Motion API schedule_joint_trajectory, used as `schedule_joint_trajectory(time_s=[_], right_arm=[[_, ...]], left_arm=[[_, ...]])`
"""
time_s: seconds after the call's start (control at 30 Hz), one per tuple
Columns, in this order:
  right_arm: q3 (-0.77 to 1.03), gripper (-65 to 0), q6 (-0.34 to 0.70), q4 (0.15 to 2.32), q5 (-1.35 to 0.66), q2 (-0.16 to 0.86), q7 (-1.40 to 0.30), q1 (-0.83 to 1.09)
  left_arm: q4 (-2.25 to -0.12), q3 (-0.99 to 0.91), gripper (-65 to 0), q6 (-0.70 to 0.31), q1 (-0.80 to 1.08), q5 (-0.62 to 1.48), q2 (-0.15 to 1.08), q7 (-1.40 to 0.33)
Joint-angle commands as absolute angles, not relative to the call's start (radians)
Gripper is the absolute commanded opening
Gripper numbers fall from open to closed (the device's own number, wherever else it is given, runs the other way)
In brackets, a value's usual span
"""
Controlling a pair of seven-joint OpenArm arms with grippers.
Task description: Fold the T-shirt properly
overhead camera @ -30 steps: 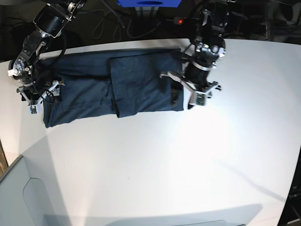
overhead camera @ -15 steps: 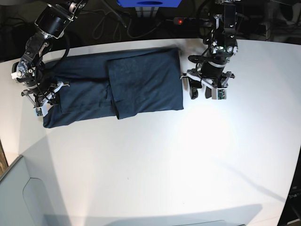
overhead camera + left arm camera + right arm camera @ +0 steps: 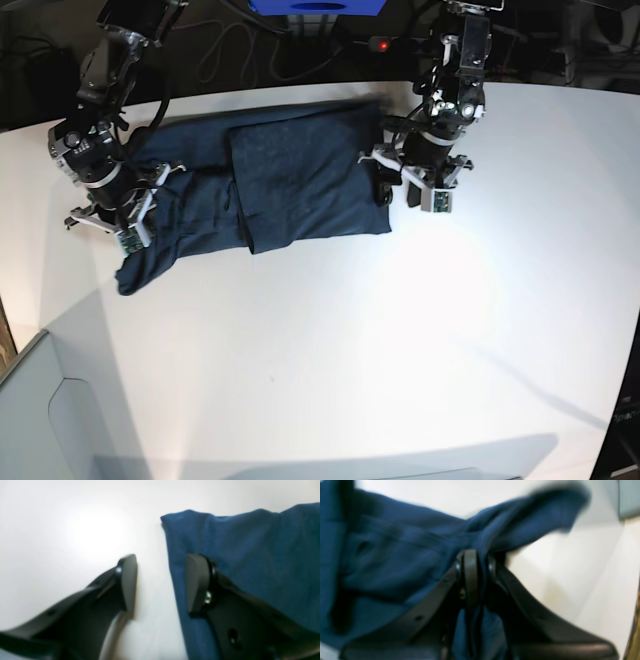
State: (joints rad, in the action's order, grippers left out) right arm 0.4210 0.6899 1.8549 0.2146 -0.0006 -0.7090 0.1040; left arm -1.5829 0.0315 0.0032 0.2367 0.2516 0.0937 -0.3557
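Right gripper point(image 3: 480, 567) is clamped on a pinch of the plain dark navy-blue cotton T-shirt point(image 3: 270, 185); my right wrist view shows the 2 black fingers pressed together with blue cloth squeezed between them and a flap trailing off over the white counter point(image 3: 400, 340). In the base view that end of the cloth looks lifted and bunched, with a tail drooping toward the counter's near-left side.

Left gripper point(image 3: 160, 582) stands open at the opposite end of the shirt, holding nothing: 1 finger point(image 3: 197, 582) hangs over the cloth's edge, the other over bare counter just beside it. I cannot tell whether either finger touches down.

As I judge it, the fold is partly done. The shirt lies across the far half of the counter as a long band, with 1 flat, squared panel already laid over its middle and the left-gripper end looking tidy. What seems left is to carry the pinched end over and flatten it, then perhaps 1 more fold to make a compact packet.

Both wrist views are blurred, so seams and hems are hard to place. I think the pinched part is a bottom corner or a sleeve, but I cannot say which. The neck label is not visible anywhere, and the layers under the top panel are hidden.
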Motion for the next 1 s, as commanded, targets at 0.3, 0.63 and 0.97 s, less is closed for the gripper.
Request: schedule_joint_trajectory(time_s=[0.3, 0.63, 0.97], right_arm=[[0.101, -65.0, 0.698, 1.977, 0.197, -0.035, -0.685, 0.165], [-0.133, -65.0, 0.698, 1.811, 0.200, -0.111, -0.608, 0.104], [-0.280, -65.0, 0.673, 1.696, 0.200, -0.107, -0.516, 0.102]], left_arm=[[-1.589, 0.033, -34.7, 0.001, 0.216, 0.254, 0.093, -0.351], [-1.589, 0.033, -34.7, 0.002, 0.223, 0.249, 0.096, -0.351], [-1.589, 0.033, -34.7, 0.002, 0.223, 0.248, 0.097, -0.351]])
